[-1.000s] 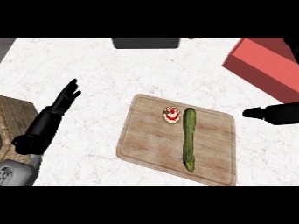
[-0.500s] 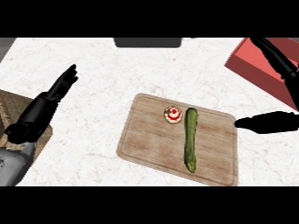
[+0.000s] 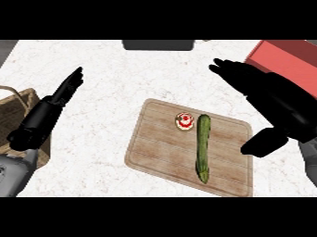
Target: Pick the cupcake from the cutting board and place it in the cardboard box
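Cupcake (image 3: pixel 184 121) sits on the cutting board (image 3: pixel 161 148) beside a cucumber (image 3: pixel 203 147); right hand (image 3: pixel 274 99) hovers open at right, left hand (image 3: pixel 52 106) open at left.

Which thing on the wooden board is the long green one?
The cucumber, lying lengthwise on the cutting board. The cupcake beside its top end is small, round, white and red.

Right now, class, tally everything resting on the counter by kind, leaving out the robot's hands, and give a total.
Cutting board: 1
Cupcake: 1
Cucumber: 1
Basket: 1
Red box: 1
Dark item at far edge: 1
Total: 6
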{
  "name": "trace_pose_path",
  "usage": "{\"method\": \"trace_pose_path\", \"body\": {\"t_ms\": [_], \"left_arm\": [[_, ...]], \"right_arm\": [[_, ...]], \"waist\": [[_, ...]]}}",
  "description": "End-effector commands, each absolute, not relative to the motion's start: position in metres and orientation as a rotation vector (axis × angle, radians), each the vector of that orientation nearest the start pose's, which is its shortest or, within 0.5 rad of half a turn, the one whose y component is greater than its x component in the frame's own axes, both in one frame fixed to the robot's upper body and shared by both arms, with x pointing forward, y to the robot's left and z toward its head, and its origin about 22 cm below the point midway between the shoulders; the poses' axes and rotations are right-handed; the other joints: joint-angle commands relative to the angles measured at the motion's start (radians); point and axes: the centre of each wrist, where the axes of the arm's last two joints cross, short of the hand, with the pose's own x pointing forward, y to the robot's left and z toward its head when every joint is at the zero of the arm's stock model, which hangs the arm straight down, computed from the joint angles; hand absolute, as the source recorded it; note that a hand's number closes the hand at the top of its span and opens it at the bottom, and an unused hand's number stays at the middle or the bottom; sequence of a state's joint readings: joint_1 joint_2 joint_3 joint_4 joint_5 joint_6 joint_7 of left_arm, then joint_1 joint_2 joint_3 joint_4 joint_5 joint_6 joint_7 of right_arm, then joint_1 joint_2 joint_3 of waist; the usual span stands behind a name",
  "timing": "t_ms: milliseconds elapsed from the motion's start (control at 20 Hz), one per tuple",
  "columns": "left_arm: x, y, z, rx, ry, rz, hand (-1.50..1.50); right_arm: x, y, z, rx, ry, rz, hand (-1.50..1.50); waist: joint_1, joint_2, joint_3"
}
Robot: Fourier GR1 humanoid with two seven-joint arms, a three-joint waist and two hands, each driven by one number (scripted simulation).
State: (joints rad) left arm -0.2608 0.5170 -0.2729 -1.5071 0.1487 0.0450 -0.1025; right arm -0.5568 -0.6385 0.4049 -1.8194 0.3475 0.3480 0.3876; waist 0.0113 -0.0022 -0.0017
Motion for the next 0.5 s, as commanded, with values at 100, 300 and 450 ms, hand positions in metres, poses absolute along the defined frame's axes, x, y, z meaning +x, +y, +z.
{"method": "trace_pose_path", "body": {"t_ms": [100,300,450], "left_arm": [[0.289,0.266,0.059,0.092,-1.746,-0.546,0.0],[0.29,0.273,0.065,0.093,-1.743,-0.523,0.0],[0.293,0.28,0.054,0.105,-1.749,-0.522,0.0]], "right_arm": [[0.271,-0.133,0.206,-0.724,-1.374,1.568,-1.5],[0.262,-0.097,0.21,-0.733,-1.258,1.617,-1.5],[0.259,-0.085,0.203,-0.722,-1.199,1.614,-1.5]], "waist": [[0.001,-0.001,0.0],[-0.005,-0.002,0.0],[-0.012,0.0,0.001]]}}
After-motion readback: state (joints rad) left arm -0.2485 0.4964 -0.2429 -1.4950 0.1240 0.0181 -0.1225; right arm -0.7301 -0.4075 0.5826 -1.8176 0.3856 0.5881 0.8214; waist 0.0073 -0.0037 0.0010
